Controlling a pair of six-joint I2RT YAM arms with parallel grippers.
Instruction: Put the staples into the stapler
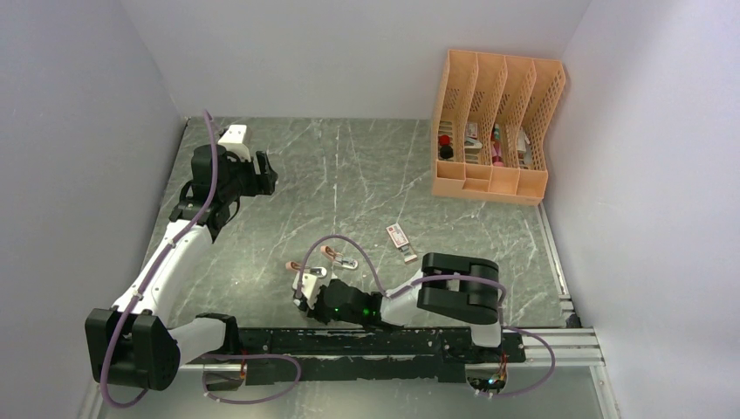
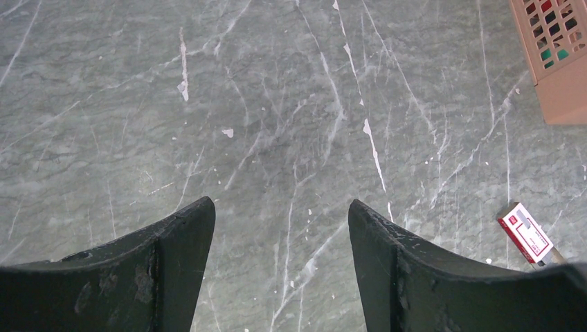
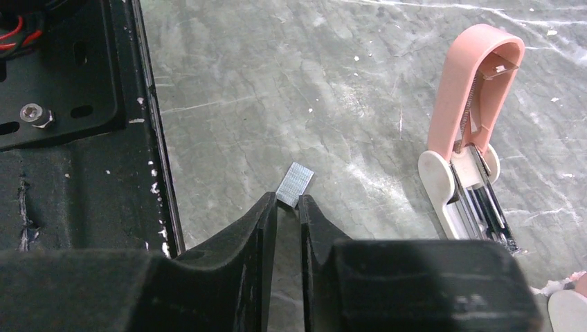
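A short silvery strip of staples (image 3: 295, 184) lies tilted on the marble, its lower end pinched between the tips of my right gripper (image 3: 287, 200), which is shut on it. To its right lies an open salmon-pink stapler (image 3: 471, 90), lid swung back and magazine (image 3: 481, 204) exposed. From above, the right gripper (image 1: 305, 297) is low near the front rail, with the stapler (image 1: 339, 257) just beyond it. The red-and-white staples box (image 1: 399, 236) lies mid-table and also shows as the box (image 2: 526, 233). My left gripper (image 2: 280, 207) hangs open over bare marble at the far left (image 1: 266, 175).
A second pink stapler (image 1: 301, 267) lies right of the first; its edge (image 3: 567, 304) shows in the right wrist view. A peach slotted organizer (image 1: 493, 122) with small items stands at the back right. The black mounting rail (image 3: 83, 138) runs close beside the right gripper.
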